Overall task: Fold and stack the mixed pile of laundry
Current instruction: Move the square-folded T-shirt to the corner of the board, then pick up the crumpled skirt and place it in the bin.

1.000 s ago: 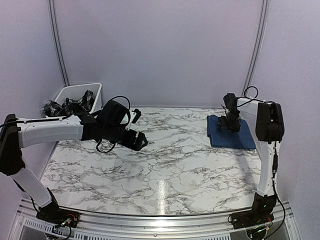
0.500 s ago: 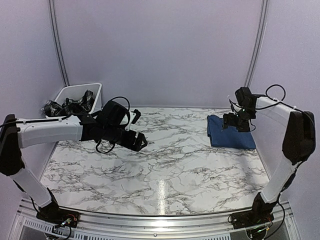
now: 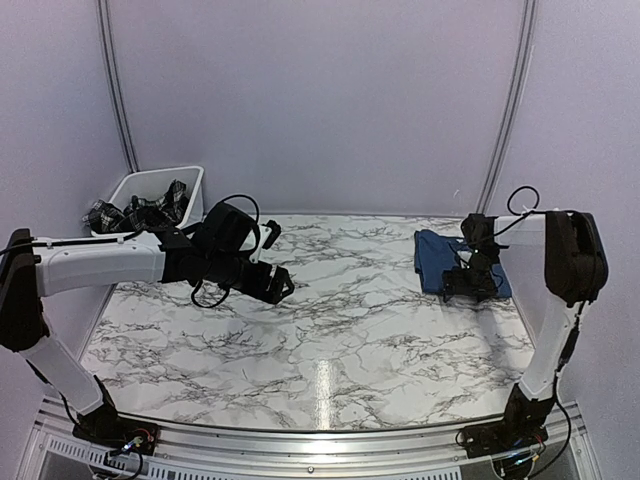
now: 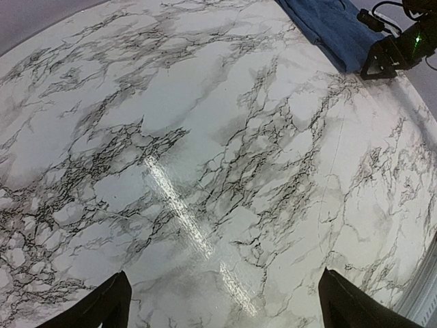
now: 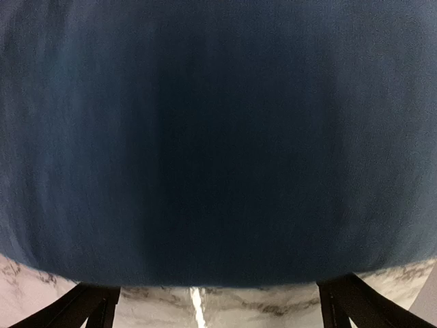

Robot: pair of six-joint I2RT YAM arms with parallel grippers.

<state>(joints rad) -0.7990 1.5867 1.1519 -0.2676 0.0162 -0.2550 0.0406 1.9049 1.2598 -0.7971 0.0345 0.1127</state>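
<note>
The folded navy blue t-shirt (image 3: pixel 440 262) lies flat at the right back of the marble table (image 3: pixel 330 330). It fills the right wrist view (image 5: pixel 218 137) and shows at the top of the left wrist view (image 4: pixel 328 31). My right gripper (image 3: pixel 468 288) is open and empty, low over the shirt's near edge. The black-and-white plaid garment (image 3: pixel 135 212) sits bunched in the white bin (image 3: pixel 190 182) at the back left. My left gripper (image 3: pixel 280 284) is open and empty, hovering above the table's left middle.
The white bin stands at the table's back left corner. Lilac walls close in the back and sides. The right arm's wrist (image 4: pixel 399 51) shows in the left wrist view beside the shirt.
My right gripper rose off the shirt toward the right wall, then came down at the shirt's near edge. The left arm has hardly moved.
</note>
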